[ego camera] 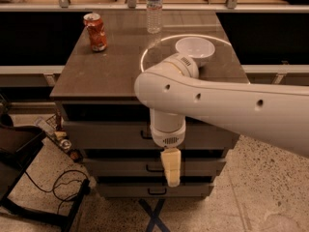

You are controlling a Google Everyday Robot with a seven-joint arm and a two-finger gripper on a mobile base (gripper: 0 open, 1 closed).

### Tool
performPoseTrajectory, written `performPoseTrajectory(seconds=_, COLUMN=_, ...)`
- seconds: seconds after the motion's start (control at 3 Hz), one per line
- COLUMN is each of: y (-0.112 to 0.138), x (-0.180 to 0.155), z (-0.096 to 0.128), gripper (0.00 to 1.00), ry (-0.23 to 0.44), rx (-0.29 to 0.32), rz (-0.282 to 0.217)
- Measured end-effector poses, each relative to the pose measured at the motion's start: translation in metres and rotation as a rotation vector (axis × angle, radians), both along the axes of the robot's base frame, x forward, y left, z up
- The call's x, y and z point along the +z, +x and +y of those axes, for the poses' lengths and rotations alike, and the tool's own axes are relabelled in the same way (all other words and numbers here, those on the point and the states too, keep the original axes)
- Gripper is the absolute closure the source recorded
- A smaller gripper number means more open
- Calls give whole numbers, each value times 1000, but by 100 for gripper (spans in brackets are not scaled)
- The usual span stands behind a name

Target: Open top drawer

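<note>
The top drawer [106, 135] is the uppermost grey-taupe front of a three-drawer cabinet, under a dark gap below the countertop. Its front stands about flush with the cabinet. Its small black pull [145, 135] shows just left of my white wrist, which covers part of it. My gripper [171, 168] hangs pointing down from the big white arm. It is in front of the middle drawer [116, 167], below and a little right of the top drawer's pull. I see nothing held in it.
On the countertop [111, 74] stand a red can [95, 31], a water bottle [153, 8] and a white bowl [195, 49]. The bottom drawer [125, 191] sits lowest. A dark chair [14, 151] and cables [58, 187] are at the left on the floor.
</note>
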State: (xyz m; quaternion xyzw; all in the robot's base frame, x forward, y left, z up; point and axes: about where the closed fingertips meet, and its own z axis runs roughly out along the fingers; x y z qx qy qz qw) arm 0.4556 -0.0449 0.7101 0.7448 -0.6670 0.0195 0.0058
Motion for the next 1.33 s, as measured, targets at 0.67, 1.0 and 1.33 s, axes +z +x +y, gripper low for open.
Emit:
performPoseTrajectory(seconds=0.67, y=-31, x=63, z=9, gripper=0, ry=14, rx=-13, rz=-34)
performPoseTrajectory(seconds=1.0, y=-25, x=44, z=8, gripper=0, ry=-22, rx=-26, rz=-10)
performPoseTrajectory(seconds=1.33, y=-19, x=30, z=4, gripper=0, ry=-17, rx=-27, rz=0)
